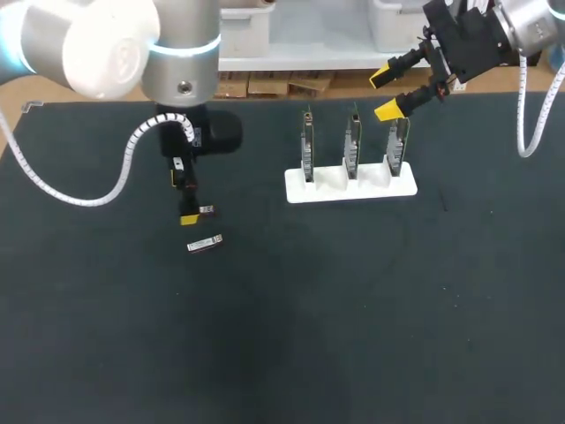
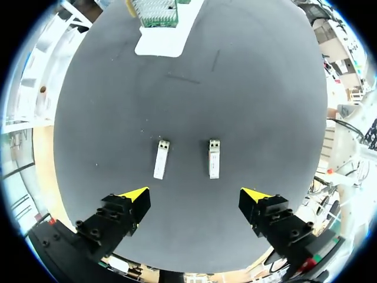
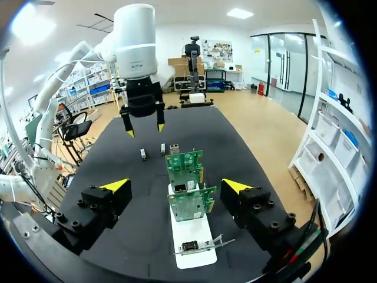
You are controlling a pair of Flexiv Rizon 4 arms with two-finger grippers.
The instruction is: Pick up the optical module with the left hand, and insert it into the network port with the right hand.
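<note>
— Starting with the left arm [image 1: 172, 62]: how does it stand?
— It comes in from 10 o'clock on the table [image 1: 353, 309], wrist turned straight down, and the left gripper [image 1: 187, 212] hangs just over the mat, well out at 9 o'clock from the white stand [image 1: 350, 187].
— And its fingers?
— Spread wide, with nothing held. In the left wrist view both yellow tips are parted and the left gripper [image 2: 197, 194] has bare mat between them.
— Where is the optical module [image 1: 205, 243]?
— Flat on the table at 5 o'clock from that gripper, close by. A second module [image 1: 207, 210] lies right beside the fingertip. Seen from the wrist, the optical module [image 2: 161, 159] and the second module [image 2: 214, 159] lie side by side just ahead of the fingers, parallel, not touching.
— Their look?
— Slim, pale silver bars, each with a short metal end pointing away from the gripper.
— The right arm [image 1: 530, 26]?
— Raised at 1 o'clock from the stand, tilted down toward it. The right gripper [image 1: 385, 94] is wide apart and empty, above the circuit boards [image 3: 191, 200], which stand upright in a row; a small network port [image 3: 180, 188] shows on one.
</note>
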